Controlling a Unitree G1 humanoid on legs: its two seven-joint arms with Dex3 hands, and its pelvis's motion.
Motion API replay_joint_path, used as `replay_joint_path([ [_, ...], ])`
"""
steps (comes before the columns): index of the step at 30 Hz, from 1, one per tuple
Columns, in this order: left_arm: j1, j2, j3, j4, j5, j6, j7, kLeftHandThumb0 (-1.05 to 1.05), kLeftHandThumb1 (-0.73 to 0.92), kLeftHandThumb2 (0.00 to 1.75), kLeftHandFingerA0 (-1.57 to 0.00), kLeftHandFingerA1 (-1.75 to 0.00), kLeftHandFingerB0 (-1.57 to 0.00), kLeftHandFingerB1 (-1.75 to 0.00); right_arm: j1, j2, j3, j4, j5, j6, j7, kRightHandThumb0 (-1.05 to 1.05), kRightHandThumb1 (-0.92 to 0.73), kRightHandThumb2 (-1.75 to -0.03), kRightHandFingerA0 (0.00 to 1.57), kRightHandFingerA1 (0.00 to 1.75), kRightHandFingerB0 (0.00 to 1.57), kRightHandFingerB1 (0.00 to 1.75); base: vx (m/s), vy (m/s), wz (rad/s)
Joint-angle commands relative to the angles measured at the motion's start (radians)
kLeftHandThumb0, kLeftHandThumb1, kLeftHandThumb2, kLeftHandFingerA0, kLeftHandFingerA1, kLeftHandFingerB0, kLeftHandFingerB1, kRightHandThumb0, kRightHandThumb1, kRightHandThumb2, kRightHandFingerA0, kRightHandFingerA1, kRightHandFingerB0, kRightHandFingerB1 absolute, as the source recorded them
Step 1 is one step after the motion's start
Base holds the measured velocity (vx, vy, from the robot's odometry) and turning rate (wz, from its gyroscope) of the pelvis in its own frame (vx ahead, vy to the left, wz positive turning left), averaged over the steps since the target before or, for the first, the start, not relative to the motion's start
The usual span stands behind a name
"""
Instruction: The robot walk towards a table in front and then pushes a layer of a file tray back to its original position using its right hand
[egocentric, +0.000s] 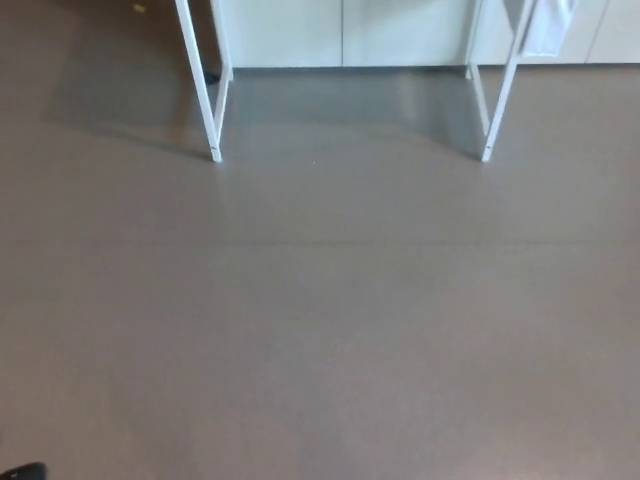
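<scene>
Only a tip of the left hand shows yet; we are on the approach, with only floor ahead.
We cannot tell how the hands are set, and the file tray is out of sight, presumably on the table whose white legs (204, 85) stand far ahead on the grey floor (320, 320). Our worry: drifting off line while walking, so the right hand arrives beside the tray layer, not square behind it.

a smooth, faintly glossy grey-brown floor (320, 320) is seen; thin white-painted, metal-looking table legs (203, 90) are shown, smooth.
</scene>
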Motion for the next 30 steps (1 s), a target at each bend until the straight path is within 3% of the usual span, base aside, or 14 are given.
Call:
replay_joint_path([
  [1,0.003,0.023,0.003,0.006,0.001,0.005,-0.002,-0.19,0.41,0.84,-0.26,-0.53,-0.20,-0.49,-0.002,-0.006,0.009,0.020,-0.004,-0.032,-0.007,0.00,-0.70,-1.01,0.41,0.61,0.14,0.49,0.22,-0.110,0.05],
  [4,0.009,0.027,0.000,0.004,0.003,0.003,-0.007,-0.20,0.41,0.84,-0.27,-0.53,-0.20,-0.49,0.005,-0.005,0.010,0.017,0.001,-0.030,-0.004,0.00,-0.71,-1.01,0.41,0.62,0.15,0.49,0.19,-0.029,0.01],
  [5,0.009,0.028,-0.001,0.004,0.005,0.003,-0.005,-0.23,0.58,0.57,-0.36,-0.40,-0.31,-0.37,0.001,-0.006,0.012,0.026,-0.004,-0.032,-0.009,0.01,-0.89,-0.65,0.47,0.51,0.24,0.40,0.25,0.045,-0.06],
  [7,0.011,0.026,0.000,-0.006,0.003,0.012,0.001,-0.22,0.58,0.57,-0.37,-0.41,-0.32,-0.37,-0.005,-0.011,0.017,0.037,-0.011,-0.044,-0.009,0.01,-0.88,-0.65,0.47,0.52,0.24,0.41,0.27,0.113,-0.13],
  [8,0.012,0.026,-0.001,-0.008,0.002,0.015,0.000,-0.22,0.58,0.57,-0.37,-0.41,-0.32,-0.37,-0.004,-0.014,0.019,0.043,-0.011,-0.058,-0.005,0.01,-0.71,-1.01,0.42,0.63,0.16,0.50,0.23,0.163,-0.17],
  [9,0.012,0.026,-0.001,-0.008,0.002,0.015,0.000,-0.22,0.58,0.57,-0.37,-0.41,-0.32,-0.37,-0.005,-0.014,0.019,0.045,-0.011,-0.060,-0.005,0.01,-0.71,-1.01,0.42,0.63,0.16,0.50,0.26,0.204,-0.15],
  [10,0.009,0.028,-0.003,-0.003,0.006,0.011,0.000,-0.23,0.57,0.56,-0.37,-0.41,-0.33,-0.37,-0.003,-0.017,0.024,0.044,-0.020,-0.062,-0.013,0.01,-0.89,-0.65,0.46,0.51,0.24,0.41,0.32,0.255,-0.16],
  [18,0.006,0.041,-0.015,0.008,0.013,-0.009,-0.008,-0.24,0.58,0.57,-0.37,-0.41,-0.32,-0.37,-0.007,-0.021,0.043,0.057,-0.035,-0.072,-0.037,0.02,-0.88,-0.64,0.47,0.52,0.26,0.42,0.30,0.258,-0.11],
  [21,0.005,0.043,-0.015,0.011,0.010,-0.009,-0.008,-0.24,0.58,0.57,-0.37,-0.41,-0.33,-0.37,-0.003,-0.017,0.043,0.052,-0.032,-0.065,-0.040,0.02,-0.88,-0.65,0.48,0.52,0.27,0.42,0.24,0.056,0.08],
  [22,0.007,0.041,-0.013,0.010,0.008,-0.003,-0.002,-0.23,0.57,0.56,-0.39,-0.42,-0.34,-0.38,-0.003,-0.018,0.046,0.064,-0.036,-0.082,-0.039,0.02,-0.70,-1.00,0.45,0.64,0.17,0.50,0.24,0.022,0.15],
  [30,0.012,0.043,-0.014,0.013,0.001,0.003,-0.011,-0.22,0.59,0.57,-0.37,-0.41,-0.32,-0.37,0.010,-0.027,0.062,0.075,-0.055,-0.099,-0.053,0.02,-0.70,-1.01,0.47,0.65,0.18,0.50,0.27,-0.167,0.29],
])
